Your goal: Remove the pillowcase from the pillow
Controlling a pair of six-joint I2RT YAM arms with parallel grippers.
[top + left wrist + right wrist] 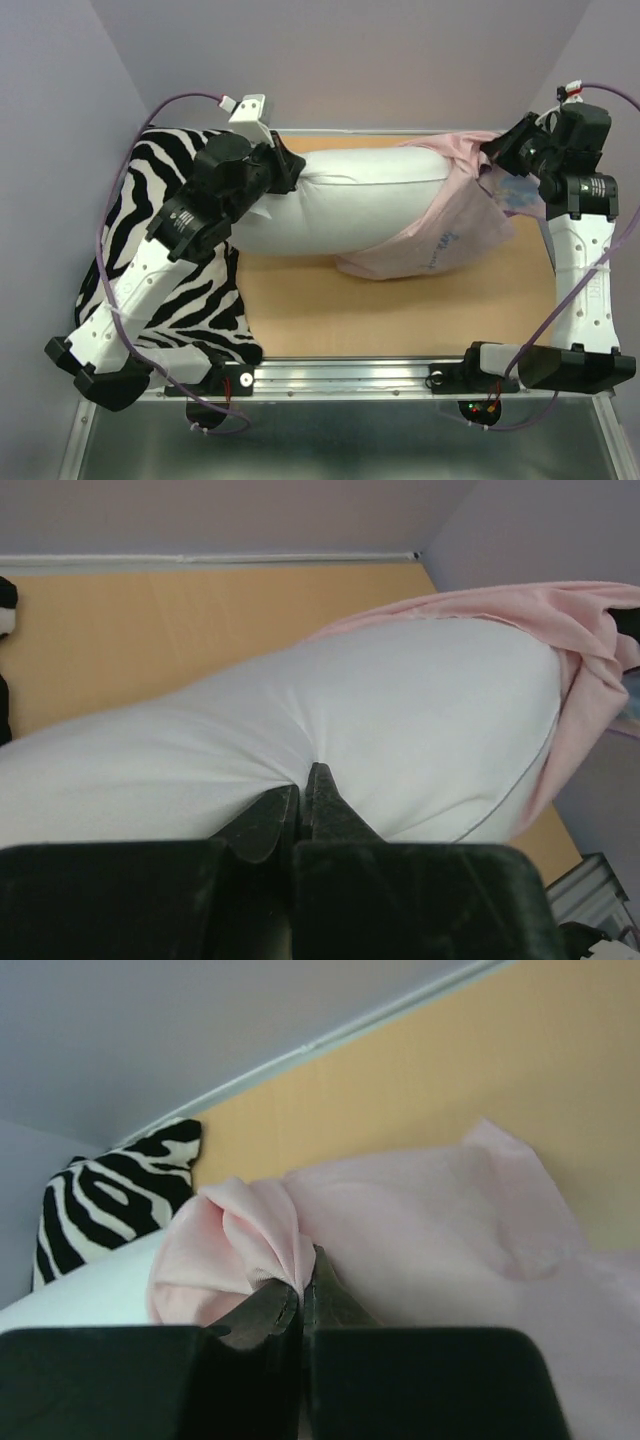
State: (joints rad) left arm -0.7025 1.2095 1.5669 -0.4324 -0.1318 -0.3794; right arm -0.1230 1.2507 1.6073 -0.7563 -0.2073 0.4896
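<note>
Stripping step, judged nearly done: left jaws clamped on the pillow (pixel 340 205), right jaws clamped on the pillowcase (pixel 450 235), which covers only the pillow's right end over the bench (pixel 400 320). The next move should be an outward pull by the right arm.

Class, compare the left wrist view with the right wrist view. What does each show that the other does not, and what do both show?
Only the left wrist view: the left gripper, its fingers shut and pinching the cloth of the pillow, most of which lies bare and white.
Only the right wrist view: the right gripper, its fingers shut on a bunched fold of the pillowcase.
Both: the pillow, the pink pillowcase and the tan table.
</note>
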